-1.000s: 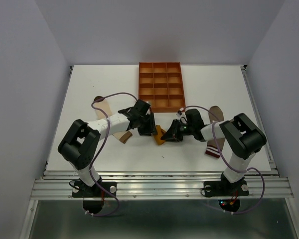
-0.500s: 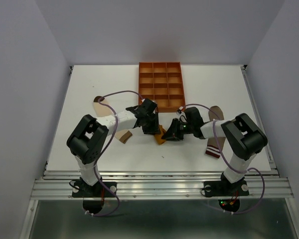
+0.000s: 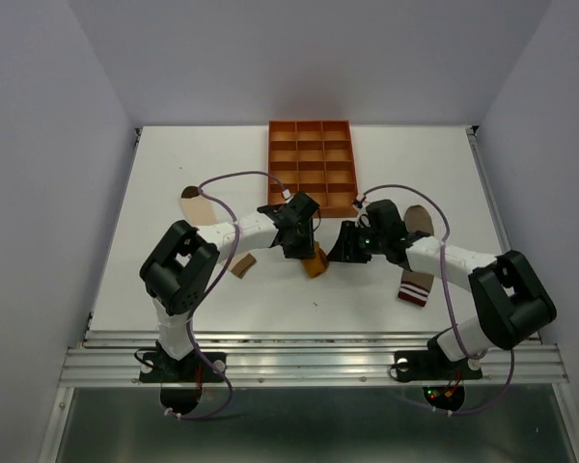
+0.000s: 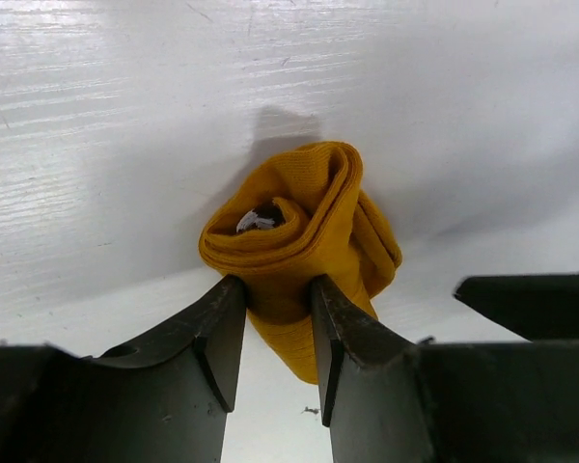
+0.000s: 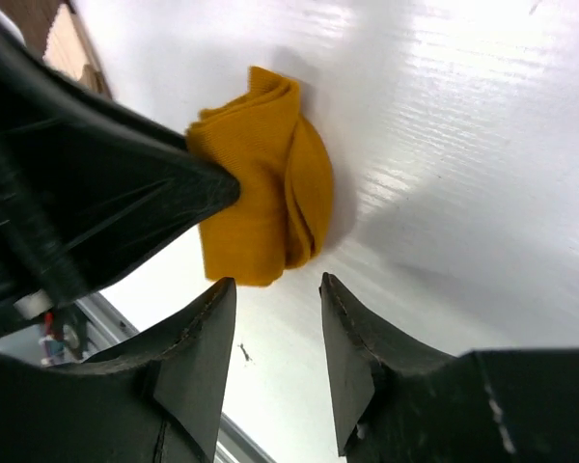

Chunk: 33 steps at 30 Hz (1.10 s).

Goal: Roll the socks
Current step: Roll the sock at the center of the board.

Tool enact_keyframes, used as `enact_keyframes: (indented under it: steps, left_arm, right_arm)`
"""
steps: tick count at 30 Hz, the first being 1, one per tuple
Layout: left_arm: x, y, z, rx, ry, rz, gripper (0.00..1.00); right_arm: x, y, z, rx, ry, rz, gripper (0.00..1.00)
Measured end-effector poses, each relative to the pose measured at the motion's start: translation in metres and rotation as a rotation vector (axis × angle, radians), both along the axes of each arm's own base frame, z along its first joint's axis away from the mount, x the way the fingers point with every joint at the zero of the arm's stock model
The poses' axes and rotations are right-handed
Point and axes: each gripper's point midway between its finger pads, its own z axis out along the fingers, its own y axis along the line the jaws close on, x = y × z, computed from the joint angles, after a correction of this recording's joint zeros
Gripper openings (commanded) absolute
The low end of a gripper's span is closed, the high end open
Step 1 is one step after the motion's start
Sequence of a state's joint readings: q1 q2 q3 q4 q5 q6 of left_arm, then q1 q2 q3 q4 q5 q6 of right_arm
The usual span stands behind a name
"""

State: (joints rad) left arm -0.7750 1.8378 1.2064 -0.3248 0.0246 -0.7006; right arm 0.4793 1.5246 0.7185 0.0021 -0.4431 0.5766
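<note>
top wide; 2 wrists near sock (image 4: 318,212)

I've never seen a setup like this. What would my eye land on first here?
The bright mustard-yellow sock, rolled into a little bundle at the middle of the white table, with the left gripper pinching it. The right gripper sits open just beside it, and an orange gridded tray lies behind them toward the far edge.
</note>
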Motion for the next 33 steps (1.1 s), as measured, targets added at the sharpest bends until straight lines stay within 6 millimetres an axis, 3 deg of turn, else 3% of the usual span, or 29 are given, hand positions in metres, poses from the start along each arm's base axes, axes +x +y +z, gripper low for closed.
enact_keyframes:
  steps: [5,11,24,33]
  left_arm:
    - [0.0,0.0,0.0,0.022,-0.005,0.006,0.41]
    - [-0.002,-0.002,0.0,0.042,-0.002,0.007,0.41]
    - [-0.003,-0.003,0.0,0.033,0.011,0.028,0.4]
    - [-0.004,-0.001,0.001,0.0,0.058,0.053,0.4]
  right_arm:
    - [-0.003,-0.002,0.03,-0.048,-0.16,0.044,0.5]
    - [-0.033,0.031,0.053,-0.124,-0.371,0.183,0.52]
    - [-0.052,0.055,0.028,-0.458,-0.609,0.251,0.53]
    - [-0.042,0.057,0.015,-0.689,-0.689,0.221,0.53]
